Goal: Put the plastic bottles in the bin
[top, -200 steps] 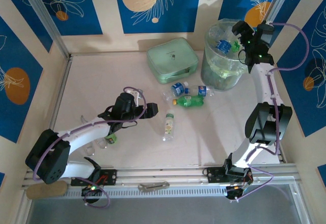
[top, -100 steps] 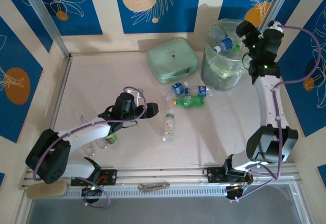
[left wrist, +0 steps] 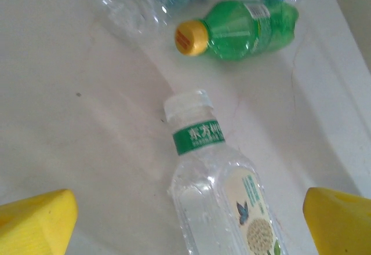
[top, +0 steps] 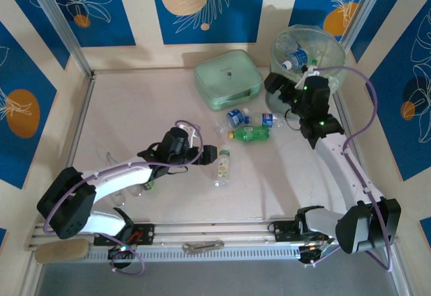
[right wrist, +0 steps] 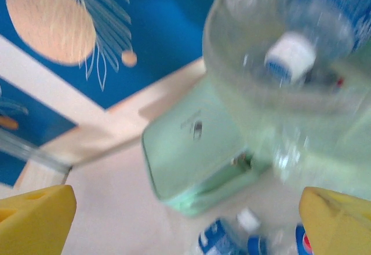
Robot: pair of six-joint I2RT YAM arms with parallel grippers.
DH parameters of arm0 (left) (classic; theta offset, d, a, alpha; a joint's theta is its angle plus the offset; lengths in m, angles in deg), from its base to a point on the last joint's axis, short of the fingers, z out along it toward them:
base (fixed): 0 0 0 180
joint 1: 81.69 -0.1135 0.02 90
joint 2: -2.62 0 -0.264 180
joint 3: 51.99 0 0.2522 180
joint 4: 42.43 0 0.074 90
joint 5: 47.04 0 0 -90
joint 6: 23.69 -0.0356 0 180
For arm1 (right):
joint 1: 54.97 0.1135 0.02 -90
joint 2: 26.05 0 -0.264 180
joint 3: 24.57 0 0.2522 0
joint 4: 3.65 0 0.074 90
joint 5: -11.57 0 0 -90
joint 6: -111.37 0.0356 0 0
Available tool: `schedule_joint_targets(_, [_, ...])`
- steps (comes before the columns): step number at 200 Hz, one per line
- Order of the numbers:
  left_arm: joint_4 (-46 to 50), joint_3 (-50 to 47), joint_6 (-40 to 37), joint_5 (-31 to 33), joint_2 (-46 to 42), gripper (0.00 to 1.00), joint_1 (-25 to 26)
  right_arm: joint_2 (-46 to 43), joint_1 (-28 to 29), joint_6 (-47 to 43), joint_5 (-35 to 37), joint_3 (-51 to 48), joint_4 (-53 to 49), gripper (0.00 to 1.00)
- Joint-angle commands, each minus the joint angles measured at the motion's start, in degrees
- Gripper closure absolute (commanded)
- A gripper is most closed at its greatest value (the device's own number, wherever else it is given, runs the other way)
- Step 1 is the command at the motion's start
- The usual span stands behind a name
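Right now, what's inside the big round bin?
A blue-labelled bottle with a white cap, and at least one clear bottle beside it. The right arm covers the bin's lower part, so anything deeper is hidden.

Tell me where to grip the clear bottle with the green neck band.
Grip the clear bottle across its labelled body, probably from above. It lies flat on the table, cap pointing away, so both sides are free for the open left tool.

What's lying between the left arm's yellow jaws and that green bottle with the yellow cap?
A clear bottle with a white cap and green neck band, cap pointing toward the green bottle. The left wrist view shows it.
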Motion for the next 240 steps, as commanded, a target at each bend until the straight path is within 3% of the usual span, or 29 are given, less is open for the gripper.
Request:
schedule_joint_targets(1, [3.63,2.26,-1.9,3.55,1.25,0.01,3.36,-2.51,3.7,3.9,0.91,-4.81,-0.49,0.01])
schedule_joint_targets(44, [9.46,3.63,-3.76,8.09,2.55,0.01,9.74,-4.66,8.93,12.08,3.0,-15.15,4.77,0.01])
schedule_joint_targets(110, [17.23,7.82,-7.02,14.15,7.32,0.01,17.63,-4.05,9.71,14.2,4.65,-15.69,3.77,0.01])
schedule_joint_targets(164, [18.16,14.0,-7.87,14.68,15.64,0.01,18.85,-3.7,9.96,14.75,4.22,-15.2,2.73,0.01])
schedule_joint_targets(240, [17.13,18.17,-7.96,13.24,19.82,0.01,18.85,-3.43,9.98,14.84,4.69,-15.46,2.82,0.01])
